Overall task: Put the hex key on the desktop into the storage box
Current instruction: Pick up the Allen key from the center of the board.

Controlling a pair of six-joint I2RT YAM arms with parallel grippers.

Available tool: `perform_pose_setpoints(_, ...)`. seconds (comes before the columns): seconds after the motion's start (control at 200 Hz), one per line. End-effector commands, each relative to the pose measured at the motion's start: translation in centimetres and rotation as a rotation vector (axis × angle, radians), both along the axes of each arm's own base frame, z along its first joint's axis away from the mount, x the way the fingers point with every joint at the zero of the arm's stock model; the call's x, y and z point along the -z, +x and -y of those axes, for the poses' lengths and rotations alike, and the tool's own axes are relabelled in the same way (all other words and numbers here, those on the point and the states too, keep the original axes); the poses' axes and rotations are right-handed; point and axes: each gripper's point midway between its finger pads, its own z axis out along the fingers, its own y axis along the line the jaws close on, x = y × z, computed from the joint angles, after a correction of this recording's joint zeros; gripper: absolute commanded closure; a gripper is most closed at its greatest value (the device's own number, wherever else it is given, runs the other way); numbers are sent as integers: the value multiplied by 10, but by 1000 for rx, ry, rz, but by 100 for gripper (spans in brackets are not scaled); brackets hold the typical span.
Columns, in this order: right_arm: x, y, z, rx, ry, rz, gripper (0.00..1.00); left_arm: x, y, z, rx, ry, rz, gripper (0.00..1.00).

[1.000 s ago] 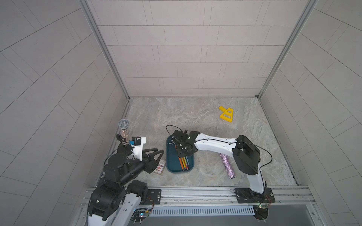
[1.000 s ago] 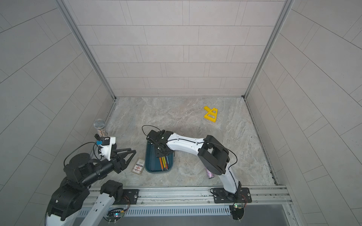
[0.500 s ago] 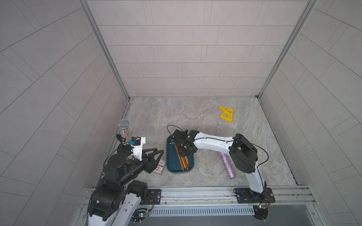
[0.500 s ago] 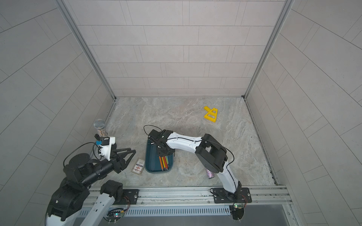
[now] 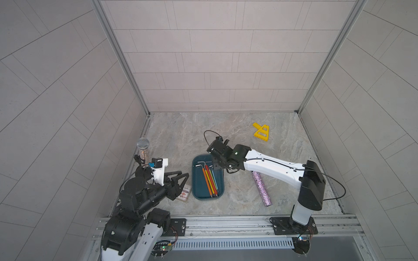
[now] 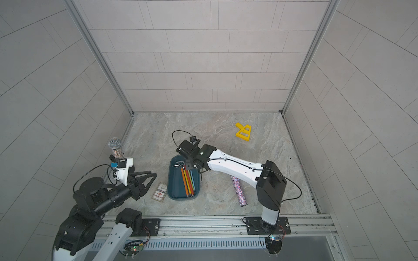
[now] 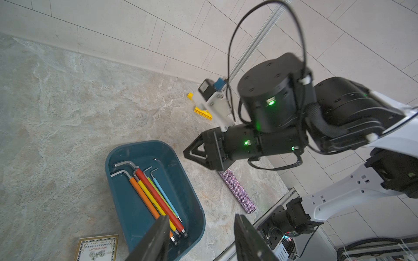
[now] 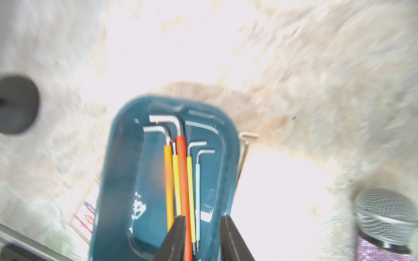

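Marble surface (image 5: pixel 192 135) is wide open beyond the right tool (image 8: pixel 203 220), spread and empty just above the storage box (image 5: pixel 194 180) rim, left tool (image 7: pixel 201 222) spread too.

Left arm (image 5: pixel 138 198): folded low and close over its own base, with the forearm reaching forward and inward.
Left end effector (image 7: pixel 201 218): jaws stand well apart with nothing between them; in both top views the fingers lie roughly level.
Right arm (image 5: pixel 273 168): stretched long from its base, its white forearm running across toward the left arm's side.
Right wrist (image 5: pixel 234 156): bent, tipping the tool downward.
Right end effector (image 8: pixel 202 220): jaws parted by a narrow gap, with nothing gripped.
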Motion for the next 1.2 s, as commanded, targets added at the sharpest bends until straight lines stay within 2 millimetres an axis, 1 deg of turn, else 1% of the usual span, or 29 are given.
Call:
perform_pose_setpoints(0.0, 20, 12, 31, 98, -89, 5, 71, -3, 1, 1, 7, 0, 30, 47)
perform_pose_setpoints(0.065, 30, 15, 38, 124, -94, -28, 73, -4, 1, 1, 7, 0, 31, 47)
perform_pose_setpoints(0.135, 42, 18, 41, 135, -99, -62, 73, -4, 1, 1, 5, 0, 31, 47)
perform_pose_setpoints(0.45, 96, 25, 41, 167, -92, -218, 75, -4, 1, 0, 5, 0, 33, 47)
perform_pose_setpoints(0.525, 106, 26, 41, 170, -87, -241, 75, -3, 1, 0, 5, 0, 30, 47)
perform_pose_setpoints(0.941, 138, 22, 31, 145, -67, -318, 75, -4, 1, 0, 3, 0, 30, 47)
perform_pose_setpoints(1.191, 145, 21, 27, 133, -77, -333, 75, -4, 1, 0, 2, -1, 33, 47)
